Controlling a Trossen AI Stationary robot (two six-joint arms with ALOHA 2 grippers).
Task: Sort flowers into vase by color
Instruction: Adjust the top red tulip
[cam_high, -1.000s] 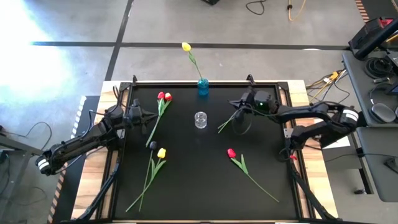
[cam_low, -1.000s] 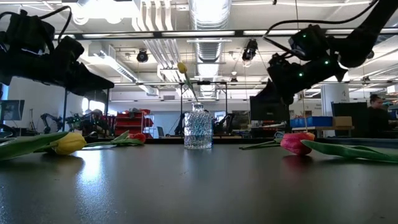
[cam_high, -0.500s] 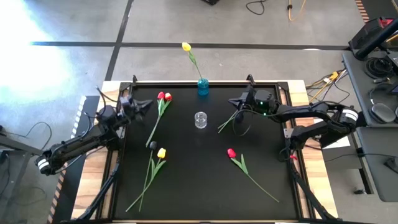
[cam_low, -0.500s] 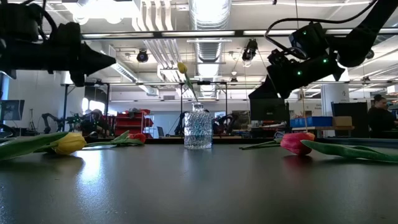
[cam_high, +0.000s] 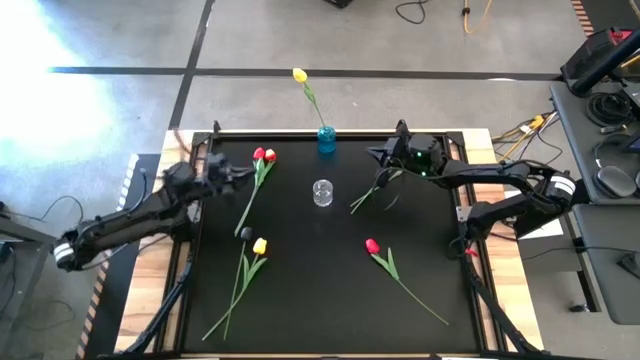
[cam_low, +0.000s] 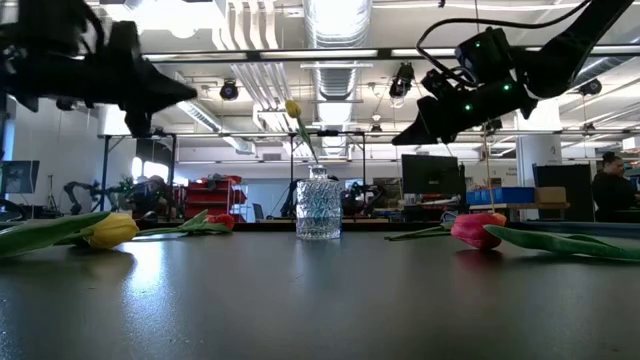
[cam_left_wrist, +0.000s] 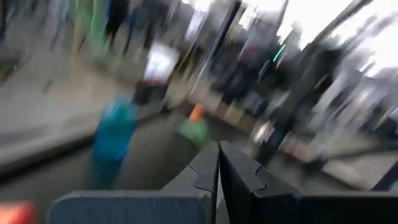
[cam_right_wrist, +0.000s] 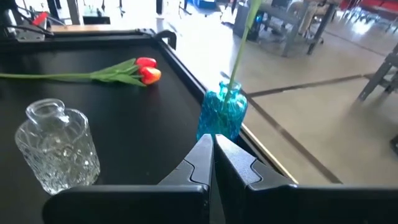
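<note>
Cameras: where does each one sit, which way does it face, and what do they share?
High: overhead, straight down; both arms, left gripper, right gripper.
Low: tabletop level, facing the room; both arms above.
Left wrist: blurred; shut fingers.
Right wrist: past shut fingers toward blue vase, clear vase.
Shared: blue vase with yellow tulip.

We see open mat (cam_high: 320, 290) between the flowers. The clear vase (cam_high: 322, 192) and blue vase (cam_high: 327, 139) block the middle back.
</note>
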